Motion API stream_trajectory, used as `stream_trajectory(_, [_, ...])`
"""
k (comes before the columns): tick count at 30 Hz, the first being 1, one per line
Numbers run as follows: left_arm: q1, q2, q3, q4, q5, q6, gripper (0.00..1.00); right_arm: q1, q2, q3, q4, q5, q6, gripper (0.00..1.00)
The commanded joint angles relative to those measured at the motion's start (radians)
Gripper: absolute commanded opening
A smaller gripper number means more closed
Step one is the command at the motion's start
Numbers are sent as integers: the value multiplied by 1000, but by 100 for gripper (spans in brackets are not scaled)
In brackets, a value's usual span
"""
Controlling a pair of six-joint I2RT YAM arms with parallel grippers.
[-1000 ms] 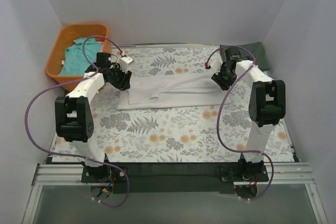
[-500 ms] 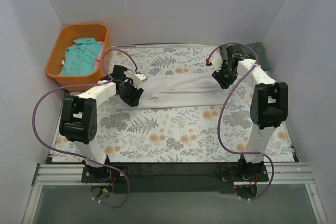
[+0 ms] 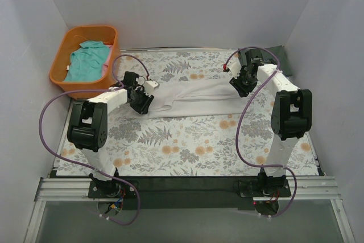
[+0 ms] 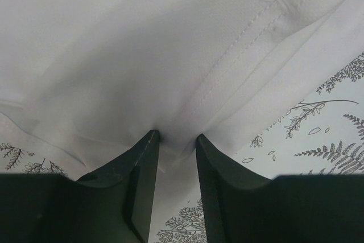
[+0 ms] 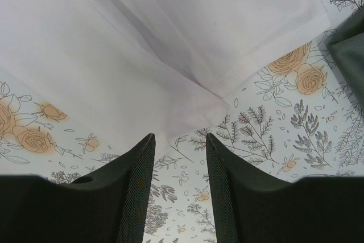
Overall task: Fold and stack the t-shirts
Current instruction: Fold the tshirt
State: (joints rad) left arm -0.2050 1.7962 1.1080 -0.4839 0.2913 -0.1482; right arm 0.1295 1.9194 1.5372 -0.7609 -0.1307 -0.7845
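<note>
**Top view:** The white t-shirt (image 3: pixel 193 98) lies as a long, partly folded band across the far half of the worktop. It runs left to right on the floral table covering (image 3: pixel 187 146). The left gripper (image 3: pixel 142 99) is down on the band's left end. The right gripper (image 3: pixel 239 86) sits at its right end, toward the far right corner. At the far left corner an orange basket (image 3: pixel 62 83) holds the crumpled teal t-shirt (image 3: pixel 88 61). The dark grey-green t-shirt (image 3: pixel 282 58) lies at the far right corner, partly hidden behind the right arm. From this height the spread of either gripper's fingers cannot be read.

**Left wrist:** The left gripper (image 4: pixel 176 136) has its two dark fingers (image 4: pixel 142 169) a narrow gap apart, with the tips down on the white t-shirt (image 4: pixel 142 44), not yet pinching it. Creases fan outward from the gap, and a stitched hem runs diagonally above it. The floral table covering (image 4: pixel 318 129) shows at the lower right.

**Right wrist:** The right gripper (image 5: pixel 179 136) has its fingers (image 5: pixel 136 197) modestly parted and holds nothing. A folded corner of the white t-shirt (image 5: pixel 142 38) lies just beyond the tips, its edge reaching one fingertip. Bare floral table covering (image 5: pixel 267 140) fills the space beside it. A sliver of the dark grey-green t-shirt (image 5: pixel 352 44) shows at the picture's right edge, apart from the white one.
</note>
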Motion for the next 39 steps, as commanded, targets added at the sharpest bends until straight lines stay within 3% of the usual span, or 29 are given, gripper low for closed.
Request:
stream_trajectory(1, [-4, -17, 32, 24, 2, 1, 31, 2, -40, -6, -20, -14, 4, 41])
stream_trajectory(6, [-4, -14, 58, 24, 6, -4, 29, 4, -39, -3, -28, -17, 7, 41])
stream_trajectory(13, [-4, -21, 93, 8, 17, -4, 33, 4, -37, 0, -34, -18, 5, 41])
stream_trajectory(18, [-4, -1, 119, 7, 16, 6, 4, 4, -34, 0, -35, -15, 4, 41])
stream_trajectory(20, [-2, 6, 145, 5, 22, 4, 0, 4, -33, 0, -34, -12, -1, 41])
stream_trajectory(30, [19, 133, 395, 15, 9, -13, 0, 5, -33, 1, -31, 3, -5, 44])
stream_trajectory(34, [30, 216, 464, 19, -17, -11, 0, 4, -37, 1, -32, 3, -10, 57])
stream_trajectory(36, [30, 261, 489, 27, -40, -22, 6, 5, -40, 4, -32, -9, -9, 57])
stream_trajectory(39, [32, 281, 536, 22, -41, -51, 22, 4, -39, 3, -35, -30, -10, 56])
